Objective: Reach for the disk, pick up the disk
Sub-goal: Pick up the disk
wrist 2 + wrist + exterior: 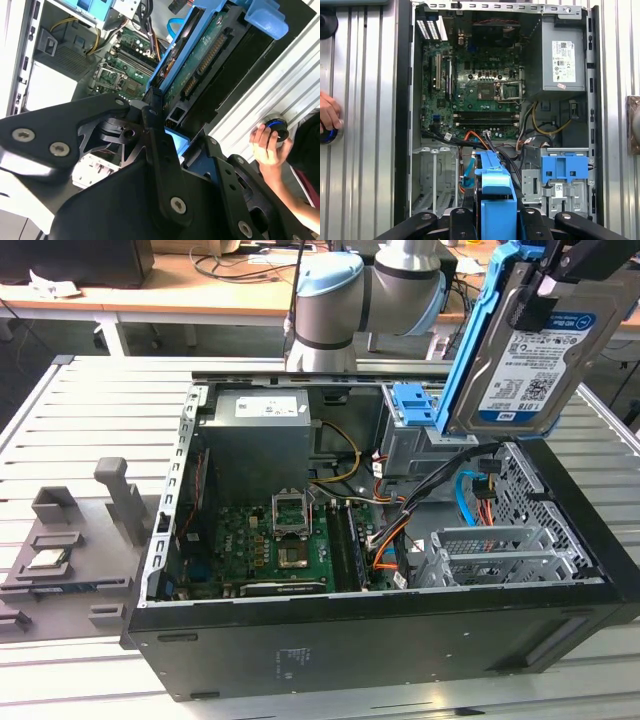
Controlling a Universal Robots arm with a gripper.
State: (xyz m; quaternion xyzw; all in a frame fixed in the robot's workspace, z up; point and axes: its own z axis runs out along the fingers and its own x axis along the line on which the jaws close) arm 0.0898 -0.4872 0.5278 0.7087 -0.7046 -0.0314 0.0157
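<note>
Above the open computer case (pixel 560 580), the gripper (pixel 545 285) clamps the disk (pixel 525 355), holding it upright, clear of the cables.

I hold the disk (pixel 525 360) tilted above the open computer case (pixel 400 610), over its drive cage (pixel 420 445); the motherboard (pixel 275 540) lies inside below.

The open case (pixel 380 630) lies on its side on a slatted table (pixel 100 420). Inside it, the motherboard (pixel 280 540) sits beside the grey power supply (pixel 258 430), with a blue latch (pixel 415 405) atop the drive cage (pixel 420 450). Outside the case, a grey fixture (pixel 70 540) holds a small chip (pixel 48 560).
</note>
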